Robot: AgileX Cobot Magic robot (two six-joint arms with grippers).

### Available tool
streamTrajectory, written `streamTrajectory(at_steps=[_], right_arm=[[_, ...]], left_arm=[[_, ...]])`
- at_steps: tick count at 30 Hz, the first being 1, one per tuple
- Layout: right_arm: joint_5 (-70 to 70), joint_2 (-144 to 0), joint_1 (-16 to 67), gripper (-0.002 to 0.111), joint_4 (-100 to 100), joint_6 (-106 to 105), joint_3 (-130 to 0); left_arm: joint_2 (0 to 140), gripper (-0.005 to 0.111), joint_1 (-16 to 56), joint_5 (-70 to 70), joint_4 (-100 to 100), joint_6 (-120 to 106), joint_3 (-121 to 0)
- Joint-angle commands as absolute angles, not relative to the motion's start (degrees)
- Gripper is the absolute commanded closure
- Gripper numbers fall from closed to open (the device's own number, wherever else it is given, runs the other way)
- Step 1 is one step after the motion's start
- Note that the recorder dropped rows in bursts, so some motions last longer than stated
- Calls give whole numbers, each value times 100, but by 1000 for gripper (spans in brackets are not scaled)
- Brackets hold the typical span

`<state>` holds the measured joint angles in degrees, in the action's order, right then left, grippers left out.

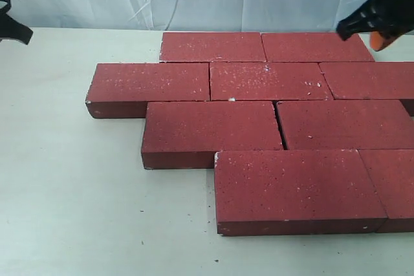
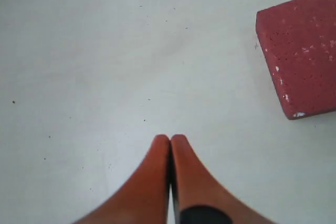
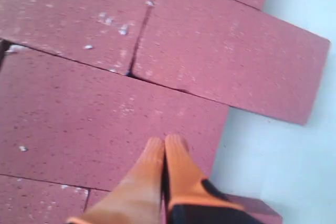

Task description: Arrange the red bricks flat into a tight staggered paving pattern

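Seams are the weak spot in the red bricks (image 1: pixel 268 81), which lie flat on the bench (image 1: pixel 77 192) in four staggered rows. Nearest the camera, the front brick (image 1: pixel 294 189) sits snug against its neighbour (image 1: pixel 394 185) at the right edge, and a sideways nudge there would likely drag both. Behind it, the second-row bricks (image 1: pixel 210 127) show a dark gap (image 1: pixel 280 127) between their ends, the loosest joint in view. Closing it by pushing on one end risks sliding the brick too far, opening a fresh joint elsewhere or skewing the brick, since pinched-together tips give only a narrow contact and the slab can pivot round it. Farther back, a thin slit (image 1: pixel 209 82) between two third-row bricks (image 1: pixel 152 82) carries the same hazard on a smaller scale.

The left end effector (image 2: pixel 169 140), its tips pressed together and holding nothing, hangs over bare bench with one brick corner (image 2: pixel 299 51) off to its side, well apart. The right end effector (image 3: pixel 164 142), likewise closed and empty, sits over the far right of the paving, above brick faces near a joint. It does not touch them.
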<state>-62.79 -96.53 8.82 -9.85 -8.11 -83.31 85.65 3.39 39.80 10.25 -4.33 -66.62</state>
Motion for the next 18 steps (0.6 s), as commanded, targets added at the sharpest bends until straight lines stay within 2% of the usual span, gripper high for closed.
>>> streamTrajectory(at_steps=[1, 8, 13, 18], right_arm=[[-5713, -9057, 308, 109, -894, -640, -7611], [-3928, -8032, -55, 109, -956, -425, -6127], [-3281, -7558, -55, 109, -982, -425, -5537], [-3247, -7496, -55, 109, -982, -425, -5472]], left_arm=[[7844, 107, 321, 3478, 1117, -159, -6308], [6546, 107, 321, 2153, 772, -132, -5303], [5611, 107, 359, 2297, 540, -132, -4836], [4205, 107, 359, 2373, 296, -120, -4019]])
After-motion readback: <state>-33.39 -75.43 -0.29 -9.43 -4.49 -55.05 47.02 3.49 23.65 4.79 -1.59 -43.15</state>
